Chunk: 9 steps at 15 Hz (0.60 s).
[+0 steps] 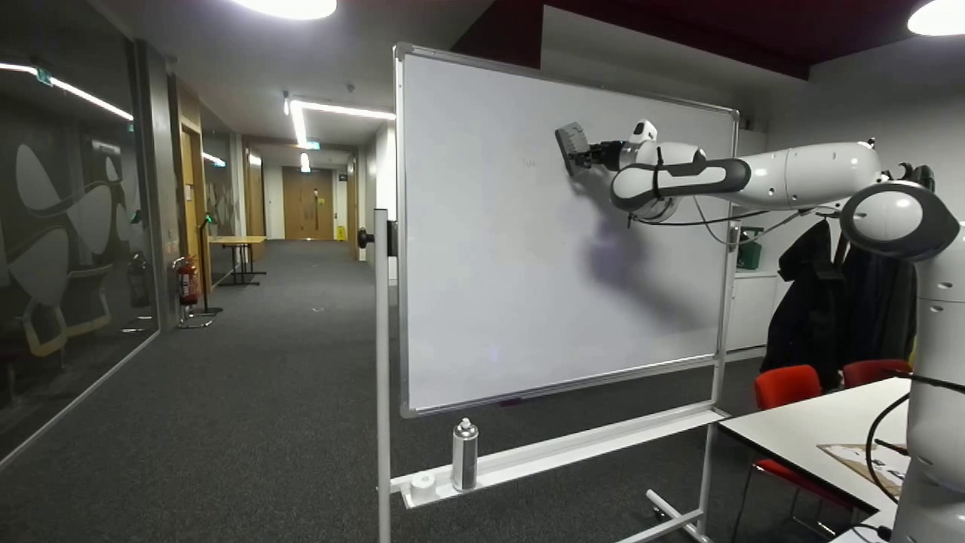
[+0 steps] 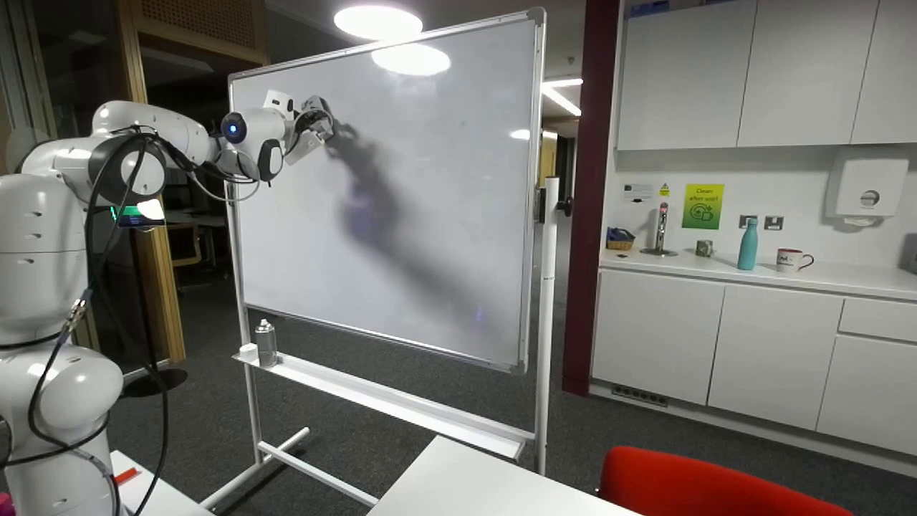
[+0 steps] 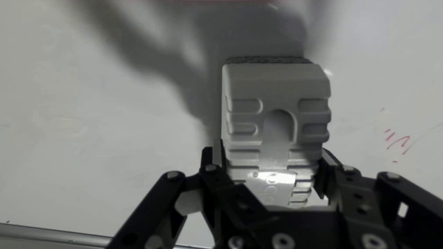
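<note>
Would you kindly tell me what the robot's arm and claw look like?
The arm is glossy white, with rounded segments and dark grey trim. Black cables run along it, and one small light on it glows blue. The claw is black, with angular, linked fingers and pale, round screw heads.

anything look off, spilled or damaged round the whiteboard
Nothing looks spilled or damaged. Slightly odd: in the wrist view, broken red strokes on the whiteboard, right of the eraser that the gripper holds, perhaps leftover writing.
</note>
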{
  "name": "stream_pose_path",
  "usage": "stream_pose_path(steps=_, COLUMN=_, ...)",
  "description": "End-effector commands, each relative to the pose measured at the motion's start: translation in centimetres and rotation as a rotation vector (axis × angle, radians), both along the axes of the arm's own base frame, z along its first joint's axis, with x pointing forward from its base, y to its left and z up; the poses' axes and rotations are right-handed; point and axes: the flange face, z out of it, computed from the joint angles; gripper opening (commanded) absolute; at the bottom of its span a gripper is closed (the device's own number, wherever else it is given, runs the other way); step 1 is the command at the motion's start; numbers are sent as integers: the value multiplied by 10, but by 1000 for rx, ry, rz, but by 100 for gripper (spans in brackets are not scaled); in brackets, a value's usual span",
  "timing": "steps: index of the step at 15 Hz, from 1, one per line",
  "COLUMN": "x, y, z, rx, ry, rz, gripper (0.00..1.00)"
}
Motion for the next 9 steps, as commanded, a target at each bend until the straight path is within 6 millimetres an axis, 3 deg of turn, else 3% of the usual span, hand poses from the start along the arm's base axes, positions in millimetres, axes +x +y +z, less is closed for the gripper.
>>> stream_pose_path(steps=1, x=20, y=26, z=-44, rx=-39, ry=67, rz=46, gripper=35)
stream_pose_path(steps=5, x=21, y=45, z=-68, rx=-87, ry=104, rz=80, gripper=35)
stream_pose_path(steps=9, x=22, y=49, z=-71, rx=-96, ry=105, rz=96, gripper=35)
